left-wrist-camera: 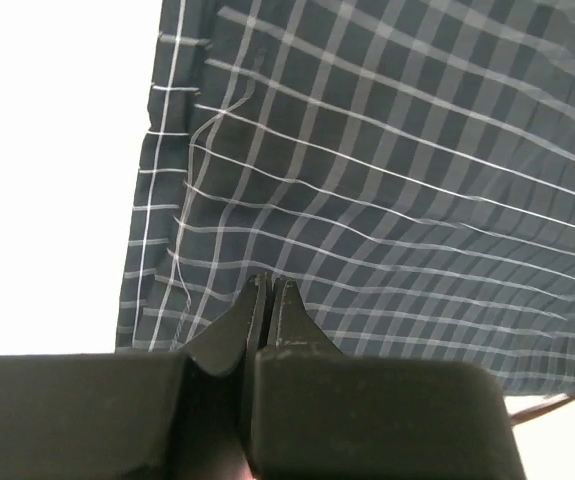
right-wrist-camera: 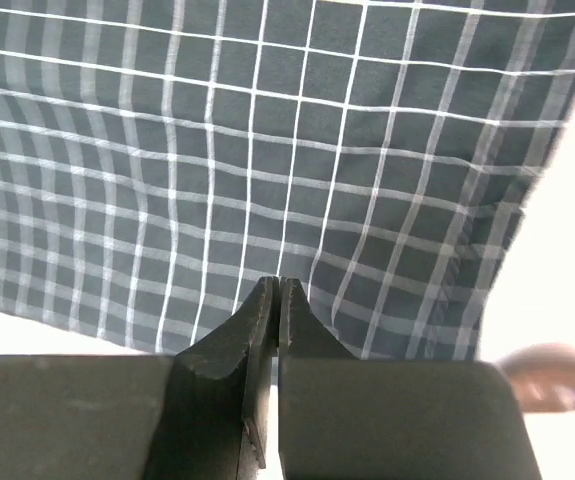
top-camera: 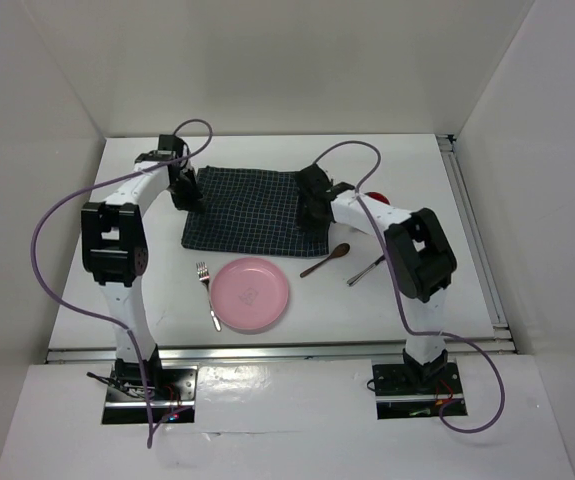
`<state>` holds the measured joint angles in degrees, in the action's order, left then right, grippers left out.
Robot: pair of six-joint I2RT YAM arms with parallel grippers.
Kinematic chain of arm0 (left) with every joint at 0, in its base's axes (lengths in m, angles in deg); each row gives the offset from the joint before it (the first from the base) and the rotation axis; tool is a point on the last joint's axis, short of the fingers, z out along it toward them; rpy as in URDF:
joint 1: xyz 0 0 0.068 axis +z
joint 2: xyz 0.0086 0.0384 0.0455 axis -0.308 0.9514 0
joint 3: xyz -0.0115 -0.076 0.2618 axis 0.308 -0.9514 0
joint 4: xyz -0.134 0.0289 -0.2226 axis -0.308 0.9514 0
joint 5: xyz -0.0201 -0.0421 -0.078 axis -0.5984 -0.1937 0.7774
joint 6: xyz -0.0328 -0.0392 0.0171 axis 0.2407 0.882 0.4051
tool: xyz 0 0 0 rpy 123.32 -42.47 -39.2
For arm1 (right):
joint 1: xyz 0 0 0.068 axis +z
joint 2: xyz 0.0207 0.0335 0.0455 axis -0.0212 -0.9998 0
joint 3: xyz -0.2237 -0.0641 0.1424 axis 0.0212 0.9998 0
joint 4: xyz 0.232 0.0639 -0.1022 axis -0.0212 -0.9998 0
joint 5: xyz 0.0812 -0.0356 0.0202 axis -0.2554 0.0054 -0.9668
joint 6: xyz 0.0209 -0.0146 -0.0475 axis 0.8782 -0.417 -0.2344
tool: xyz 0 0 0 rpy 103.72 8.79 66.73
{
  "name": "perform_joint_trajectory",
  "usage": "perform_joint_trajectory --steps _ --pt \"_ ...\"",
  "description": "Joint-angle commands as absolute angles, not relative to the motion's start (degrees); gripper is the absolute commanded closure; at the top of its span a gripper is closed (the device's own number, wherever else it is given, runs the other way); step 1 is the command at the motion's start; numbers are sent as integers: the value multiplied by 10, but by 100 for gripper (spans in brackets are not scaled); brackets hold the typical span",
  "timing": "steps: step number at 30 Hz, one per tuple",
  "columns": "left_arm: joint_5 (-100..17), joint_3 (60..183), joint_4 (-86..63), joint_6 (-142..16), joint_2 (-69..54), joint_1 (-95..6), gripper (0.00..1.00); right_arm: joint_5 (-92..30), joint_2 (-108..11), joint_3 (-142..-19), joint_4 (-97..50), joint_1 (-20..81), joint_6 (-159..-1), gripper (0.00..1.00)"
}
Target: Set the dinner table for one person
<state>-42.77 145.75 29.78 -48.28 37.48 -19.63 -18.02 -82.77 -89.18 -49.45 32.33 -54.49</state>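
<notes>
On the left side of the dinner table [top-camera: 467, 250], whose white top spreads under everything in front of your two arms, your left gripper [top-camera: 189, 200] sits at the left edge of the dark checked cloth mat [top-camera: 252, 205]. From the left wrist view you see its fingers [left-wrist-camera: 285, 300] pressed together with no gap. The cloth wrinkles run in toward the tips, so the left gripper reads as clamped on the mat's edge. Nearer to you and a little to the right, a fork [top-camera: 208, 296] lies on the bare white top with its tines pointing far, just beside the left rim of a round pink plate [top-camera: 251, 293]. The plate lies on the table near the mat's near edge and does not touch it. The mat itself lies across the far middle of the table, its near edge rumpled. At the mat's right edge your right gripper [top-camera: 312, 215] comes down, and the right wrist view shows its fingers [right-wrist-camera: 257, 310] shut tight on the cloth in the same way. Right of the plate a brown spoon [top-camera: 325, 260] lies at a slant. A slim metal utensil [top-camera: 365, 270] lies further right, under the right arm, and you cannot tell its kind. A red object [top-camera: 377, 193] peeks out behind that arm.
</notes>
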Motion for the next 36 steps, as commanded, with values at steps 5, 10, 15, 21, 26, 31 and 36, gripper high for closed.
perform_joint_trajectory --steps 5,10,15,21,26,31,36 --pt "-437 1445 303 -509 330 -201 100 -147 -690 -782 -484 335 -505 93" --pt "-443 1397 268 -497 345 -201 100 -128 -710 -758 -478 335 -492 93" --pt "-462 1383 263 -490 361 -201 100 -117 -755 -763 -483 335 -492 95" --pt "-461 1337 258 -468 357 -207 100 -82 -772 -743 -508 335 -486 96" --pt "-455 1308 252 -462 338 -228 100 -66 -754 -708 -521 310 -474 96" --pt "-460 1283 252 -457 331 -263 100 -61 -747 -702 -527 303 -474 97" --pt "-466 1265 252 -451 313 -273 100 -55 -726 -715 -547 303 -474 97"
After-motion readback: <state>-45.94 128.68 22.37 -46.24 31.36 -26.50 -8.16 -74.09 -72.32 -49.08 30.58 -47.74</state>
